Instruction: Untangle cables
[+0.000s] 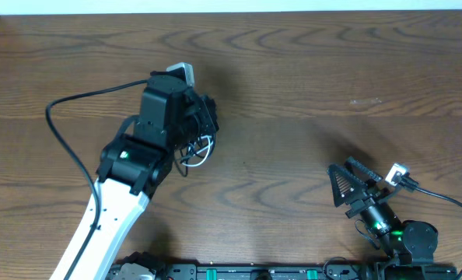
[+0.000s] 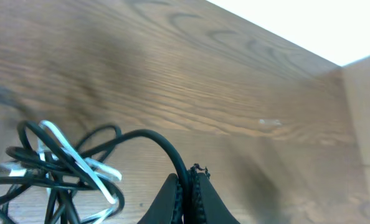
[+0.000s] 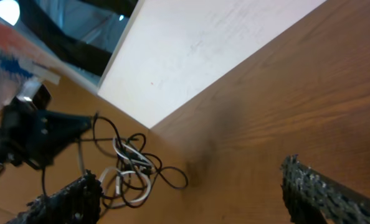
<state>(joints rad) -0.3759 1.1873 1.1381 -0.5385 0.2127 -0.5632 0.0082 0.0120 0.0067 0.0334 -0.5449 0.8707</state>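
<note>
- cables [image 2: 60,168]: one tangled heap; left gripper [image 2: 188,186] pinches a black strand, probably to pull it free.
- right gripper [image 1: 344,177]: spread wide, well apart, unused.

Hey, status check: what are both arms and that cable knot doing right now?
Left tool shut on a black cable. Right tool open, clear of the cables. Black and white loops knotted together. Nothing in the way.

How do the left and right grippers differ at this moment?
The left gripper is shut, pinching a black cable; the right gripper is open and holds nothing. The left gripper sits at the tangle; the right gripper stands well apart from it, over the wooden table. Both have black fingers.
</note>
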